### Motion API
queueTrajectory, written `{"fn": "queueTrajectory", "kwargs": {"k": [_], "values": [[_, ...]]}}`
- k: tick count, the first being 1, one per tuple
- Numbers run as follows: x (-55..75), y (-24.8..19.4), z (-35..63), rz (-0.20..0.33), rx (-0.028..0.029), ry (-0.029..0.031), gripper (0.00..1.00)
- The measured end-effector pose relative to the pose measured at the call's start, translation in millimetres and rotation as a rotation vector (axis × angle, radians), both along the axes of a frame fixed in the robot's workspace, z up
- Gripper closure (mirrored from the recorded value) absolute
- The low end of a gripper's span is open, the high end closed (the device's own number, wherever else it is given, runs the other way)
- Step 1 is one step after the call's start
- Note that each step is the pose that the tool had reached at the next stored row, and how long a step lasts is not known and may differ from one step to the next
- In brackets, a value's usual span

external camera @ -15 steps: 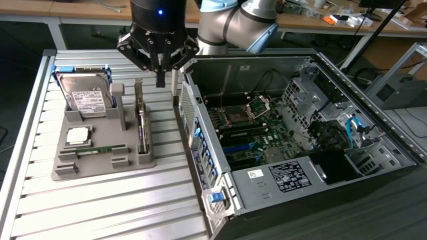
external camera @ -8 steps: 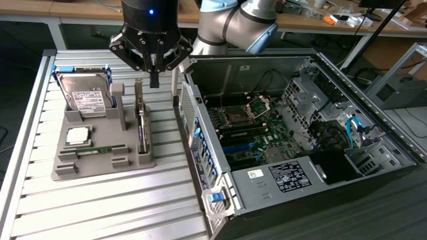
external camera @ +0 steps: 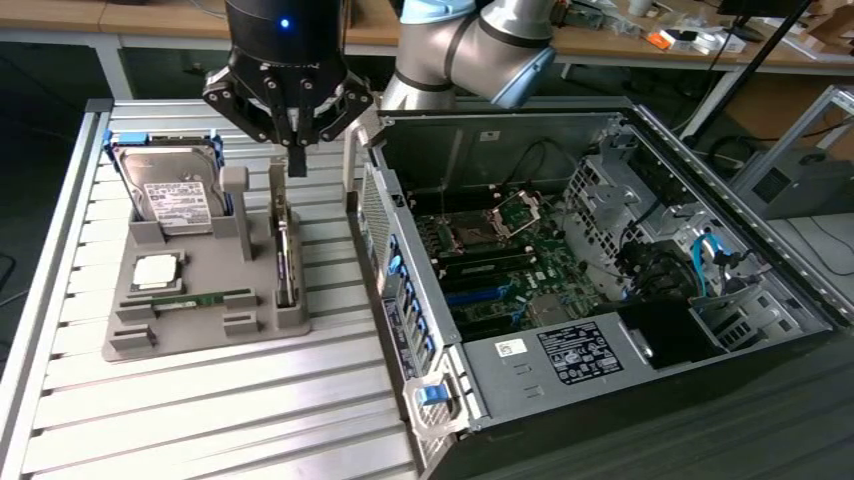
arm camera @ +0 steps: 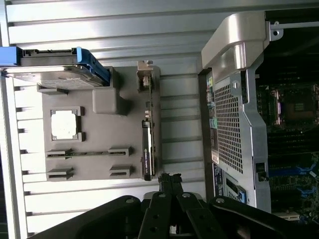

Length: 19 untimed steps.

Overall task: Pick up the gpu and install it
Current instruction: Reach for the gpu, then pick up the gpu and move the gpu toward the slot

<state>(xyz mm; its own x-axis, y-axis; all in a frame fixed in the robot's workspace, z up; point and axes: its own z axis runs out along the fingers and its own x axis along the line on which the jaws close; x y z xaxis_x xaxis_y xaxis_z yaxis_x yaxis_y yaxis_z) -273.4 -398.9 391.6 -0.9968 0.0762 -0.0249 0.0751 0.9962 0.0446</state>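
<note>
Silver slatted table (external camera: 200, 430) under everything, with the grey parts tray (external camera: 200, 335) sitting on it. Biggest thing going is the open PC case (external camera: 514, 385), lying right beside the tray with its motherboard facing up. Next is my gripper (external camera: 295, 168): it hangs just above the tray's case-side edge, jaws pressed together with nothing between them, tips pointing straight down. Hard drive (external camera: 171, 190) in its blue bracket stands propped at one end of the tray. The gpu (external camera: 283, 250) is parked on its edge in the slot along the tray's case-side edge, and my tips are near its end, not touching as far as I can tell. CPU chip (external camera: 154, 270) lies in the tray's square pocket, and the RAM stick (external camera: 194, 298) lies in the tray slot just beside that.
</note>
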Motion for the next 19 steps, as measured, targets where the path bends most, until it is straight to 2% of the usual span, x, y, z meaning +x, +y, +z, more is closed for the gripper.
{"fn": "queueTrajectory", "kwargs": {"k": [11, 19], "values": [[-8.8, 0.0, -0.1, 0.0, 0.0, 0.0, 0.89], [-9.5, 0.0, -0.1, 0.0, 0.0, 0.0, 0.89]]}}
